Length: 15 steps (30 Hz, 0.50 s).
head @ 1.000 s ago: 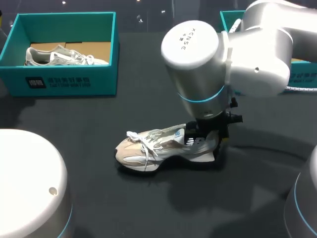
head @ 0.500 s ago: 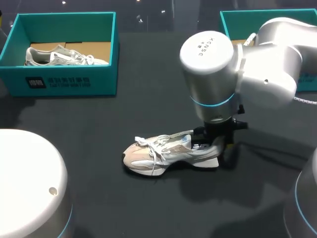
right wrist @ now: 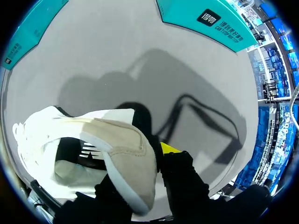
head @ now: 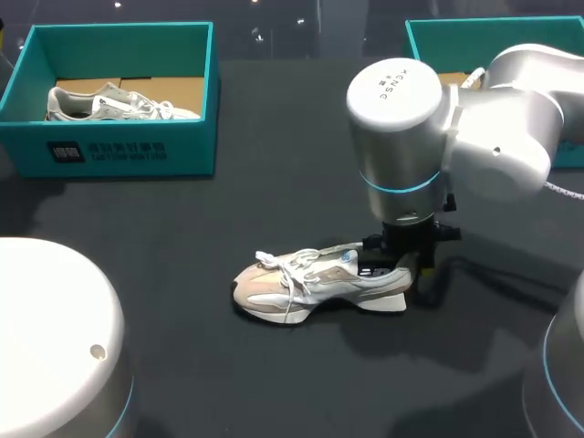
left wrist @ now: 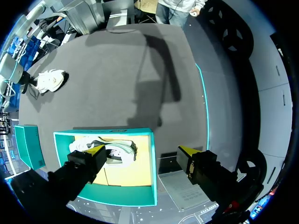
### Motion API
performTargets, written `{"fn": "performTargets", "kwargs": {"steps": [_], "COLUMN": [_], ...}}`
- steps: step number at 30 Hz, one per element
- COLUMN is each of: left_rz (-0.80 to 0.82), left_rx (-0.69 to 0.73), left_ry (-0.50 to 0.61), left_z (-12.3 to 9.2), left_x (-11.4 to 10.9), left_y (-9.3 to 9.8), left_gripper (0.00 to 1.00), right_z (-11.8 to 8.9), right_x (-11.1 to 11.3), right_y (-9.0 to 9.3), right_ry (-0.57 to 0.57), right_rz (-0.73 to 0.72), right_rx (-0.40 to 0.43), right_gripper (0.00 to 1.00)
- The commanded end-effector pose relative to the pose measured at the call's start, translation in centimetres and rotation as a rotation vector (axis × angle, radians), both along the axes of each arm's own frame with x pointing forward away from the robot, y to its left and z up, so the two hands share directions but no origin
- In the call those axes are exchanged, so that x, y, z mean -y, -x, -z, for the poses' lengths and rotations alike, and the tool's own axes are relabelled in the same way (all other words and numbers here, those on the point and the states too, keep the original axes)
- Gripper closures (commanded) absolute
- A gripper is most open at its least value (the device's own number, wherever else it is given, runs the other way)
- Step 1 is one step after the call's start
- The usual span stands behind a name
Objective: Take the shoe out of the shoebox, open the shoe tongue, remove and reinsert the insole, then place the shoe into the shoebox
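Note:
A white and beige sneaker (head: 315, 283) lies on its sole on the dark table, toe pointing left. My right gripper (head: 399, 262) is shut on its heel collar. The right wrist view shows the heel (right wrist: 128, 149) pinched, one yellow fingertip (right wrist: 170, 148) outside it and the other hidden inside the shoe. A teal shoebox (head: 119, 146) at the back left holds a second sneaker (head: 114, 103). My left gripper (left wrist: 141, 151) hangs open high above the table in front of that shoebox (left wrist: 140, 198), with nothing between its fingers. Another teal shoebox (head: 447, 36) stands at the back right, partly behind my right arm.
My left arm's white housing (head: 55, 338) fills the near left corner, and part of my right arm (head: 561, 365) the near right. A shadow falls on the table beside the right gripper. Bare dark table lies between the sneaker and the left box.
My right arm has carried the sneaker by its heel to the right and slightly nearer. The left gripper stays open.

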<state>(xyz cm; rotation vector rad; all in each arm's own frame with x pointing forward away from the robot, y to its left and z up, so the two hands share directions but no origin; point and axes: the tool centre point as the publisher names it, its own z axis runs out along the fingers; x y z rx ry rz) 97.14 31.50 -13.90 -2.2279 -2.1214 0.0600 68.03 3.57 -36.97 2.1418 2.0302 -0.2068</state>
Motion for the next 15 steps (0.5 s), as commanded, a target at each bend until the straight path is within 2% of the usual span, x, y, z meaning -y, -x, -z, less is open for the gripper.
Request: {"fn": "performTargets", "kwargs": {"steps": [1, 13, 15], "left_rz": [0.001, 0.001, 0.001], "left_rx": [0.0, 0.0, 0.0], "left_ry": [-0.002, -0.002, -0.002], "left_z": [0.0, 0.0, 0.0], "left_x": [0.0, 0.0, 0.0], "left_y": [0.0, 0.0, 0.0], "left_gripper": [0.0, 0.0, 0.0], "right_z": [0.4, 1.9, 2.0], "right_x": [0.0, 0.0, 0.0], "right_y": [-0.2, -0.1, -0.1], "right_ry": [-0.007, -0.032, -0.034], "right_rz": [-0.002, 0.005, 0.005], "right_rx": [-0.002, -0.019, -0.02], "right_gripper": [1.0, 1.0, 0.86]}}
